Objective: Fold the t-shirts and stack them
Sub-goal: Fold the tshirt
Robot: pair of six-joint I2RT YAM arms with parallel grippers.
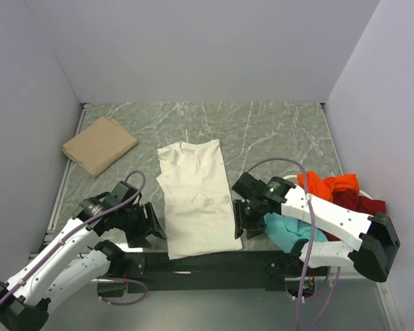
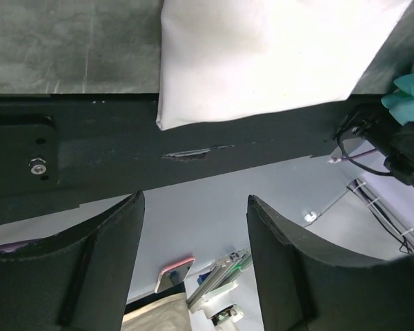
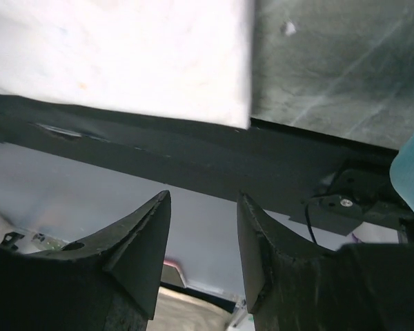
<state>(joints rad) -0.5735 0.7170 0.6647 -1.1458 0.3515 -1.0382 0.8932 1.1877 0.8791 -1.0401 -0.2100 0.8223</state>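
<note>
Cream-white t-shirt (image 1: pixel 195 200) is laid lengthwise on the table (image 1: pixel 276 131), its near hem flanked by the left gripper (image 1: pixel 154 225) and right gripper (image 1: pixel 240 221) (both spread and empty), probably so each corner can be pinched for the next fold.

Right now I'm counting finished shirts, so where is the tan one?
In the top view, the folded tan t-shirt lies in the far left corner of the table, apart from the cream-white t-shirt laid flat in the middle.
</note>
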